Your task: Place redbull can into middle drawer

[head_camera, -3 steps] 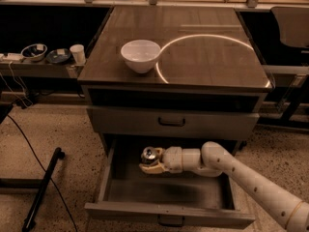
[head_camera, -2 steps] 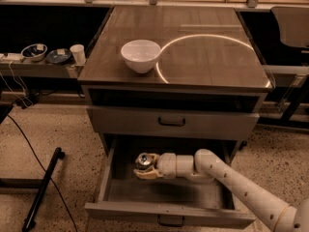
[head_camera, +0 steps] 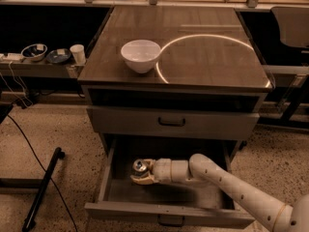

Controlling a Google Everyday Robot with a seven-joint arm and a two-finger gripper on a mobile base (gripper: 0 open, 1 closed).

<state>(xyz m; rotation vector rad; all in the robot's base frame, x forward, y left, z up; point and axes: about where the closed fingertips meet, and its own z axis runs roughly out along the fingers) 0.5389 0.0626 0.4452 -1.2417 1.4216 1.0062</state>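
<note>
Plastic, smooth and cream-coloured, forms the gripper (head_camera: 142, 174), which sits low inside the middle drawer (head_camera: 164, 211), toward its left half. Its two short fingers are opening around the redbull can (head_camera: 140, 166), one on each side, releasing the slim body. Only the can's round silver top and a little of its side show above the fingers; whether its base touches the drawer floor cannot be told. Behind the gripper, the arm (head_camera: 227, 185) is a rounded, pale tube dotted with small dark marks, running from the lower right corner across the drawer's front edge.

The middle drawer is pulled well out: a deep grey box with tall flat walls, a dull floor and a small dark handle centred on its front. Above it the upper drawer front (head_camera: 135, 121) is shut, flat grey with a thin black handle (head_camera: 172, 122). The cabinet top (head_camera: 212, 57) is a dark, slightly glossy slab carrying a bright ring of reflected light. A round white bowl (head_camera: 141, 55) stands on it near the left front, touching that ring's edge. Off to the left, a small white cup (head_camera: 77, 53) stands on a side shelf. The floor (head_camera: 63, 129) is speckled stone.
</note>
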